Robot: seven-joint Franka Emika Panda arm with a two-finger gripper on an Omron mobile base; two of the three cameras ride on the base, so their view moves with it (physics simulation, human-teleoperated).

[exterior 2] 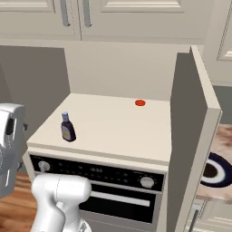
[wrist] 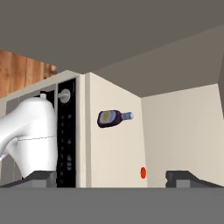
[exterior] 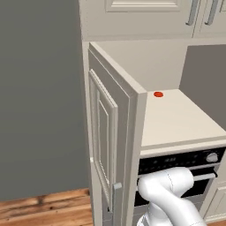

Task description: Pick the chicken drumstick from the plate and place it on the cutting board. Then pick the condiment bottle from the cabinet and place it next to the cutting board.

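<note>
1. Left base view looks down from behind-left, past the open cabinet door [exterior: 108, 132].
2. Right base view looks from behind-right onto the cabinet shelf [exterior 2: 113, 127]; both share the red disc [exterior: 158, 94].
3. Hand view is rolled sideways, facing the condiment bottle [wrist: 113, 118].

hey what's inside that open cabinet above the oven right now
On the cabinet shelf: the condiment bottle upright near the front, a small red disc farther back. The open door covers part of the shelf in the left base view.

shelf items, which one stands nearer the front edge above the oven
The condiment bottle, dark brown with a yellow label, stands upright near the front edge; the small red disc lies flat farther back.
</note>
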